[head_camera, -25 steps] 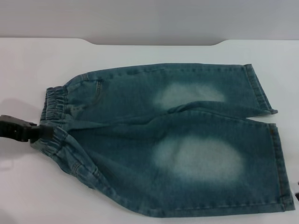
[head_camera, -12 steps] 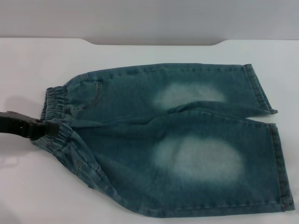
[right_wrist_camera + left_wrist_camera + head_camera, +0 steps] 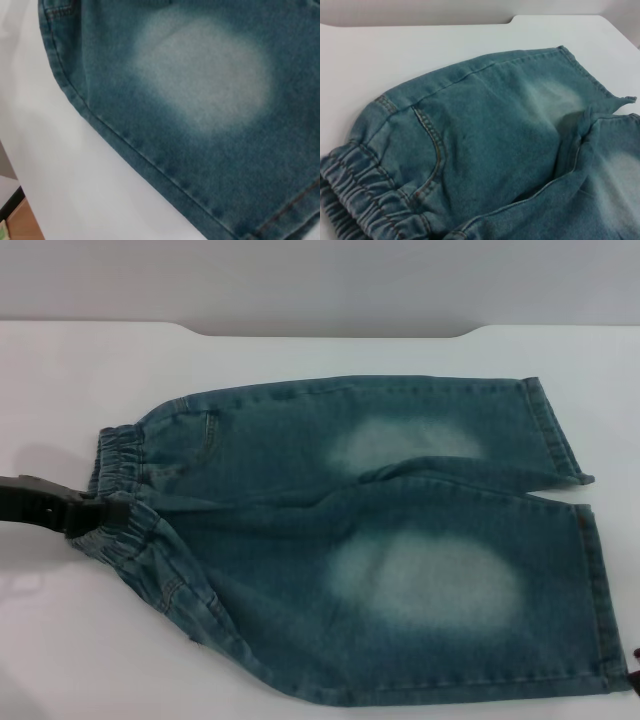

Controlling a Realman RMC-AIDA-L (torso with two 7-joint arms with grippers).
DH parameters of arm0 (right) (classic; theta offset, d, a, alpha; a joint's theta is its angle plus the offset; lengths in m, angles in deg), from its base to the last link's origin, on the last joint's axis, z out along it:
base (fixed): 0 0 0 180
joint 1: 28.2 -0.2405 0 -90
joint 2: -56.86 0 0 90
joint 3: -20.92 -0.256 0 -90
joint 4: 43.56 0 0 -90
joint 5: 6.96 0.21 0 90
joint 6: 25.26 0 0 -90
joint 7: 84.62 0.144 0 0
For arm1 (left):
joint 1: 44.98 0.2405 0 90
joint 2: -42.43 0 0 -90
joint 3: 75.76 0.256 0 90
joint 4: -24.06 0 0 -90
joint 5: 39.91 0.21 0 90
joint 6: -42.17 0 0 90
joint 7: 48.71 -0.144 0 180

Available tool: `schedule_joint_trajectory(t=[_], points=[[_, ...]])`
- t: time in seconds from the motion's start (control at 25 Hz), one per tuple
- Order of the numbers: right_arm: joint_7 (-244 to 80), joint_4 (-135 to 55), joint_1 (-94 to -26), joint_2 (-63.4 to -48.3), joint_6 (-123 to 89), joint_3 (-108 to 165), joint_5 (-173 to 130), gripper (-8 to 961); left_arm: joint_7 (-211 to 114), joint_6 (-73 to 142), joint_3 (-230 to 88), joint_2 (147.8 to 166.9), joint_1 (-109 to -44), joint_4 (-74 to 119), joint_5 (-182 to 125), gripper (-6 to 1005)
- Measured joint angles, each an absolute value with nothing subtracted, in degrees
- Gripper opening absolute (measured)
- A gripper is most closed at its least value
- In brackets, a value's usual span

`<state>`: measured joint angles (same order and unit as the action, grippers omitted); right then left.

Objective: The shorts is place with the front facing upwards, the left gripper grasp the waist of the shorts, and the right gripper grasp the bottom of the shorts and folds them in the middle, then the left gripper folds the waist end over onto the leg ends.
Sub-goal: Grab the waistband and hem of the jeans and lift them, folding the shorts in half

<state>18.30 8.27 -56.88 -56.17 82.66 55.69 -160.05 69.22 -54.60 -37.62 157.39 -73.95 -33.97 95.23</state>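
Faded denim shorts [image 3: 380, 540] flat, front-up

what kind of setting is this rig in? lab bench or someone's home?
Most likely a lab or test bench, not a home. A plain white table with a cut-out far edge fronts a bare grey wall, and only the shorts lie on it, the left gripper at the waist.

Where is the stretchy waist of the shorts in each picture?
Head view: the waist is at the left end of the shorts, where the left gripper meets it.
Left wrist view: waist at lower left.
Right wrist view: not in it.
Shared landmark: the pale patch.
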Motion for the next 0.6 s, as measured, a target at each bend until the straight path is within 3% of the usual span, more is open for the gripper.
schedule_joint_trajectory(t=[0.32,0.6], points=[[18.8,6.9,-57.1,-57.1,81.1,56.1,-160.1,431,69.1,-54.6,-37.6,157.39,-74.1,-33.7,95.5,40],[19.7,7.3,-56.2,-56.89,80.4,55.5,-160.2,430,69.1,-54.7,-37.3,157.16,-74.2,-33.6,95.5,39]])
